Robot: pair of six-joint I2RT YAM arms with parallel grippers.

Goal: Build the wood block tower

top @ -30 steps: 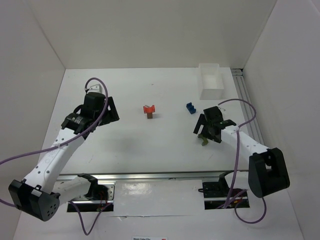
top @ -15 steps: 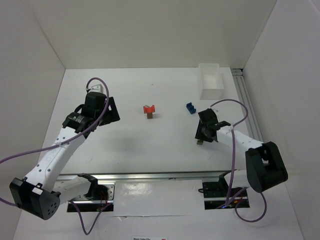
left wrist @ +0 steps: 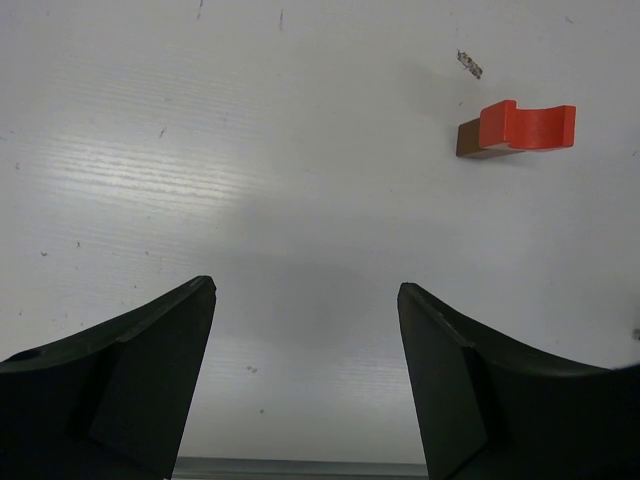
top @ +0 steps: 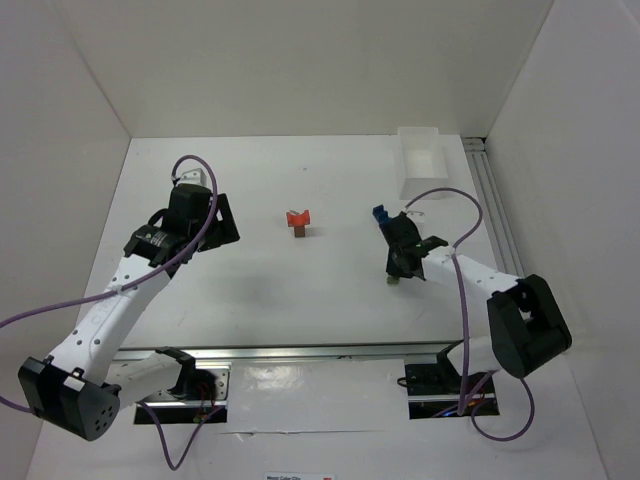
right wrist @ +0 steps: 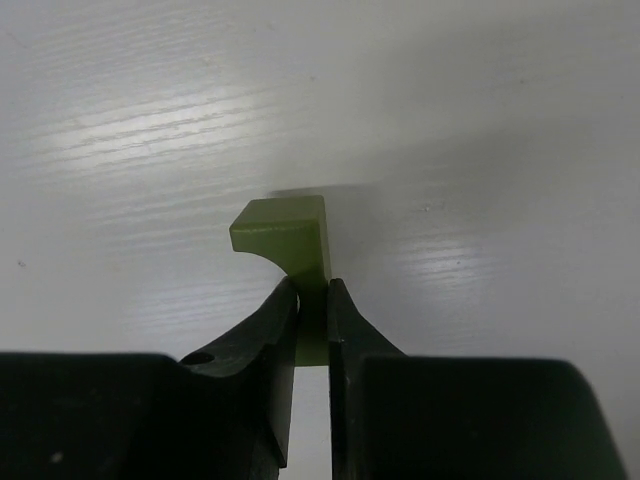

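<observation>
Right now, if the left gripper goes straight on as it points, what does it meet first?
Probably only bare table; the left gripper is open, and the red block lies right of its line.

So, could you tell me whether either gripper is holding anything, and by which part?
The right gripper pinches the green block by its thin middle; the left gripper is open and empty.

a two-block stack (top: 298, 222) stood on the middle of the table (top: 260, 290). a lone block (top: 380, 212) lay to its right, the bin (top: 422, 165) beyond at the far right. near of the lone block, the right gripper (top: 397, 274) pinched a third block (right wrist: 285, 228); the left gripper (left wrist: 305, 290) hung left of the stack.
</observation>
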